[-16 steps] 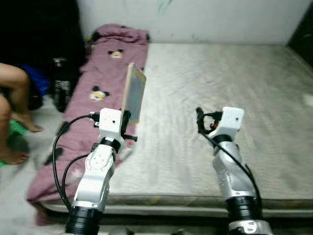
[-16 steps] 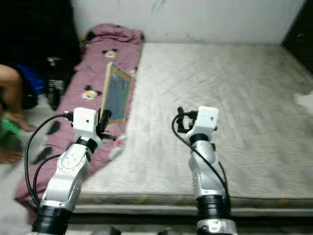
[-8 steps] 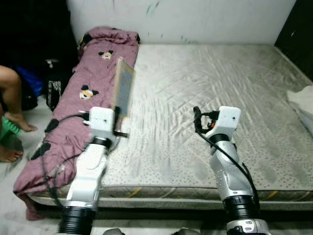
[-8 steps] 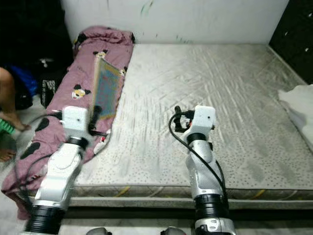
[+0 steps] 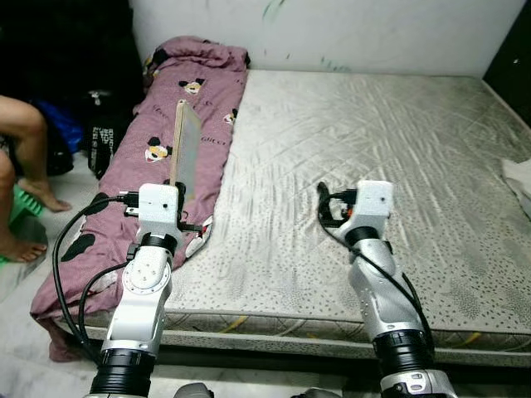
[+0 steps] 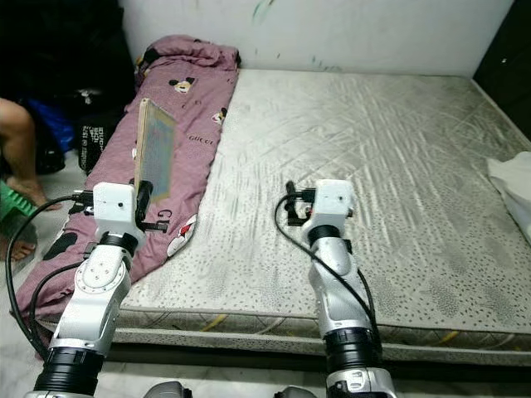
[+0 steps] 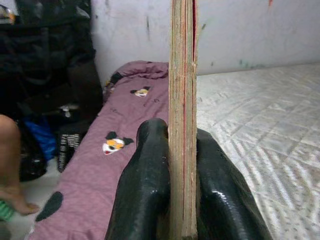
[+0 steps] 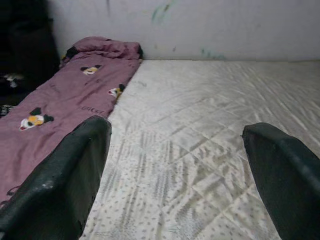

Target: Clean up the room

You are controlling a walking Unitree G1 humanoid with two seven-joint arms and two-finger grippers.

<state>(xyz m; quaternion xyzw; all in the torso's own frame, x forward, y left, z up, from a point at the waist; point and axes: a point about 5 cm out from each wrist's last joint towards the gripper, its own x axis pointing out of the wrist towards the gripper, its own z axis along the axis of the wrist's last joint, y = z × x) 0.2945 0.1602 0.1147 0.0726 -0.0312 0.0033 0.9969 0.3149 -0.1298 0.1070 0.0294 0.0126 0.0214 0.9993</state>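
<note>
Left gripper: its two black fingers are pressed against both faces of a thin, flat, tan-edged book or board with a coloured cover, pinching it at the lower edge and holding it upright above the edge of the bare grey quilted mattress. Beneath and beside the held item lies a mauve cartoon-print blanket, running along the mattress's left side and bunched at the wall end. Right gripper: fingers spread wide, nothing between them, raised over the middle of the mattress. Further out, a pale cloth sits at the right edge of the mattress; dark bags stand on the floor to the left, near a seated person's leg. Assessment: one item is lifted but not yet put away; no destination for it can be identified. The blanket, the pale cloth and the floor items appear unattended, so most of the tidying remains
</note>
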